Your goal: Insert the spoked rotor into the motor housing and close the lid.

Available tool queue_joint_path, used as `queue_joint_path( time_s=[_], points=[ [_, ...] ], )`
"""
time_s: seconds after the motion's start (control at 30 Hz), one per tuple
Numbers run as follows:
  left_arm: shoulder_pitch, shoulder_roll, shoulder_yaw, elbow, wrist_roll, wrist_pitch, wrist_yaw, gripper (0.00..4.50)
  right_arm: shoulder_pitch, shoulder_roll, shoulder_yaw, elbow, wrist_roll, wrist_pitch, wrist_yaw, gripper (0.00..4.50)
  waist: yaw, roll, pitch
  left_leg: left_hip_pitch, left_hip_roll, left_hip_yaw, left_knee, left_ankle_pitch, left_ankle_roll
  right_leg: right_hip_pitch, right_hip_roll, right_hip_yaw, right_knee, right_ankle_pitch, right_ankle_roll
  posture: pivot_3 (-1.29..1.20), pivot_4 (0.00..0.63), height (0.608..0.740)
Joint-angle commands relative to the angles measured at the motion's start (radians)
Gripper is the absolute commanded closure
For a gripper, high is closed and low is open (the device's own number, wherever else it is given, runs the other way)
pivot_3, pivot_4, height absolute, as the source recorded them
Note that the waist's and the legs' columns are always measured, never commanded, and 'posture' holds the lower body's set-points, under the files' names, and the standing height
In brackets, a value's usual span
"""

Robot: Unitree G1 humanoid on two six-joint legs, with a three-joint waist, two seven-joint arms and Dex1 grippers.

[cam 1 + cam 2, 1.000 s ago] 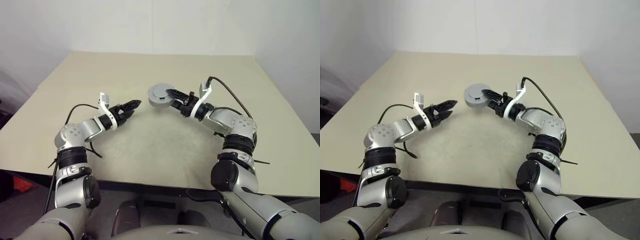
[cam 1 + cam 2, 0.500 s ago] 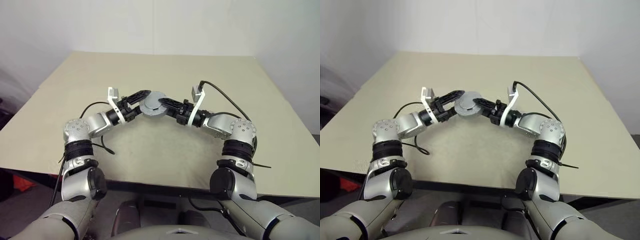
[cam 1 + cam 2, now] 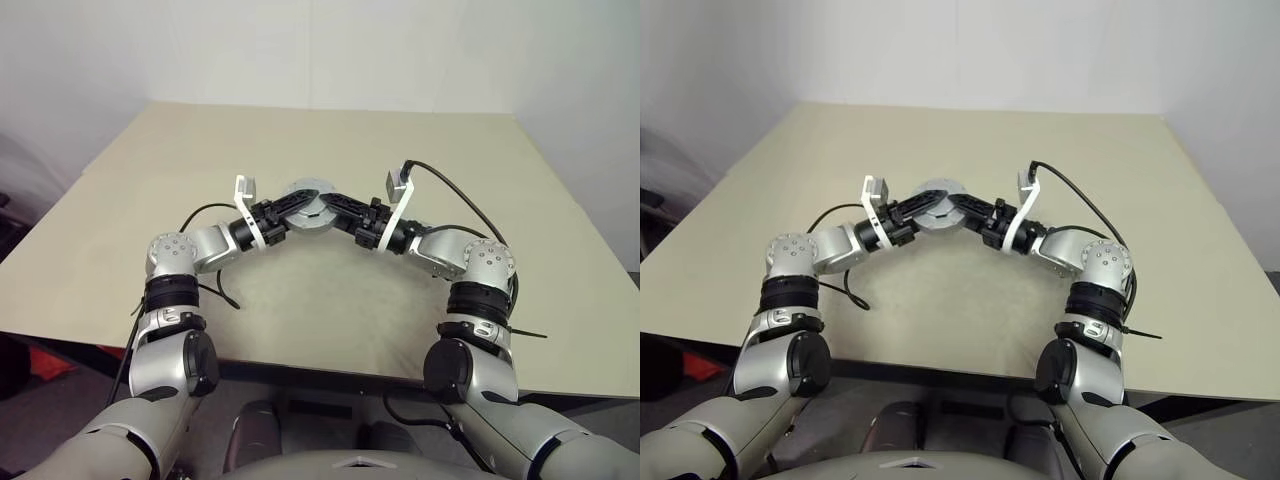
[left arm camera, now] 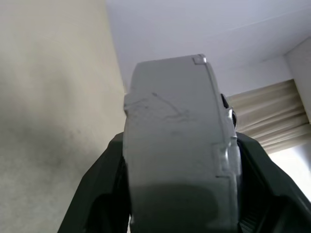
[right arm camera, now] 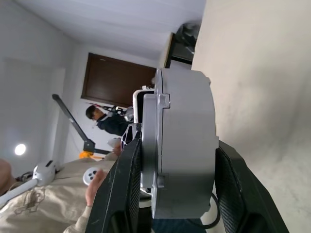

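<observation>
My left end effector (image 3: 296,206) and right end effector (image 3: 334,207) meet on the motor housing (image 3: 309,206) above the counter's (image 3: 450,150) middle, blocking passage between them; bare counter extends to every edge.

The motor housing (image 3: 307,207) is plain silver-grey metal, faintly scratched on its rim, and the 2 fingers (image 5: 120,194) clamping it are black. The table (image 3: 330,290) is pale beige, mottled darker grey near its middle, under white walls.

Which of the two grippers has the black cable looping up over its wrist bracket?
The right gripper: a black cable arcs from its white bracket back along the arm. The left gripper, across the motor housing, has its cable drooping under the forearm instead.
</observation>
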State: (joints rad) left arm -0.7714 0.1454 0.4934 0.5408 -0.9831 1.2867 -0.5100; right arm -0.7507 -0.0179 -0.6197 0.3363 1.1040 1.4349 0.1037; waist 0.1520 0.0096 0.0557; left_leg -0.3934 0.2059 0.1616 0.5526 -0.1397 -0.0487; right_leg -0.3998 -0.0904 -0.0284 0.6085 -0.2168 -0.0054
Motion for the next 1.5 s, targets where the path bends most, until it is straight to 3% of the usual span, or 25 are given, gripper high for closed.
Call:
queue_joint_path(
  time_s=[0.03, 0.33, 0.53, 0.63, 0.87, 1.07, 1.27, 1.5],
  points=[
    [-0.012, 0.015, 0.006, -0.034, -0.009, -0.020, 0.005, 2.23, -0.040, -0.004, 0.001, -0.019, 0.028, -0.019, -0.022, 2.48, 0.000, 0.000, 0.000, 0.000, 0.000, 0.000, 0.001, 0.000, 0.000, 0.000, 0.000, 0.000, 0.000, 0.000, 0.000, 0.00, 0.000, 0.740],
    [-0.009, -0.001, 0.018, -0.032, -0.002, -0.046, 0.036, 2.23, -0.049, -0.009, 0.015, -0.010, 0.001, -0.079, -0.065, 2.48, 0.000, 0.000, 0.000, -0.002, 0.000, -0.002, 0.005, 0.000, 0.000, 0.000, 0.000, 0.000, 0.001, 0.002, 0.001, 0.00, 0.000, 0.740],
    [-0.006, -0.003, 0.016, -0.029, 0.001, -0.065, 0.047, 2.23, -0.025, -0.043, 0.110, -0.013, -0.135, -0.250, -0.064, 2.48, -0.001, 0.000, 0.000, -0.004, 0.000, -0.003, 0.009, 0.000, 0.000, 0.000, 0.000, 0.000, 0.001, 0.004, 0.002, 0.00, 0.000, 0.740],
    [-0.003, -0.004, 0.012, -0.029, 0.002, -0.072, 0.050, 2.23, -0.027, -0.043, 0.081, 0.011, -0.063, -0.240, -0.031, 2.48, -0.001, 0.000, 0.000, -0.005, 0.000, -0.003, 0.010, 0.000, 0.000, 0.000, 0.000, 0.000, 0.001, 0.004, 0.002, 0.00, 0.000, 0.740],
    [-0.002, -0.006, 0.010, -0.029, 0.006, -0.084, 0.062, 2.23, -0.019, -0.059, 0.161, -0.028, -0.149, -0.284, -0.048, 0.16, 0.000, 0.000, 0.000, -0.009, 0.000, -0.005, 0.013, 0.000, 0.000, 0.000, 0.000, 0.000, 0.001, 0.006, 0.005, 0.00, 0.000, 0.740],
    [0.009, -0.001, 0.028, -0.032, 0.043, -0.182, 0.099, 2.23, -0.012, -0.067, 0.159, 0.014, -0.192, -0.366, -0.021, 0.16, -0.002, 0.000, 0.000, -0.009, 0.000, -0.006, 0.013, 0.000, 0.000, -0.001, 0.000, -0.001, 0.001, 0.007, 0.004, 0.00, 0.000, 0.740],
    [0.040, 0.030, 0.165, 0.013, 0.063, -0.443, 0.212, 2.23, 0.003, -0.086, 0.160, 0.028, -0.203, -0.373, 0.007, 0.16, -0.003, 0.000, 0.000, -0.009, 0.000, -0.006, 0.014, 0.000, 0.000, -0.001, 0.000, -0.001, 0.001, 0.007, 0.004, 0.00, 0.000, 0.740],
    [0.096, 0.078, 0.262, 0.077, 0.063, -0.525, 0.333, 2.23, 0.005, -0.101, 0.157, 0.055, -0.214, -0.385, 0.024, 0.16, 0.001, 0.000, 0.000, -0.010, 0.000, -0.007, 0.014, 0.000, 0.001, -0.001, 0.000, -0.001, 0.000, 0.007, 0.005, 0.00, 0.000, 0.740]
  ],
)
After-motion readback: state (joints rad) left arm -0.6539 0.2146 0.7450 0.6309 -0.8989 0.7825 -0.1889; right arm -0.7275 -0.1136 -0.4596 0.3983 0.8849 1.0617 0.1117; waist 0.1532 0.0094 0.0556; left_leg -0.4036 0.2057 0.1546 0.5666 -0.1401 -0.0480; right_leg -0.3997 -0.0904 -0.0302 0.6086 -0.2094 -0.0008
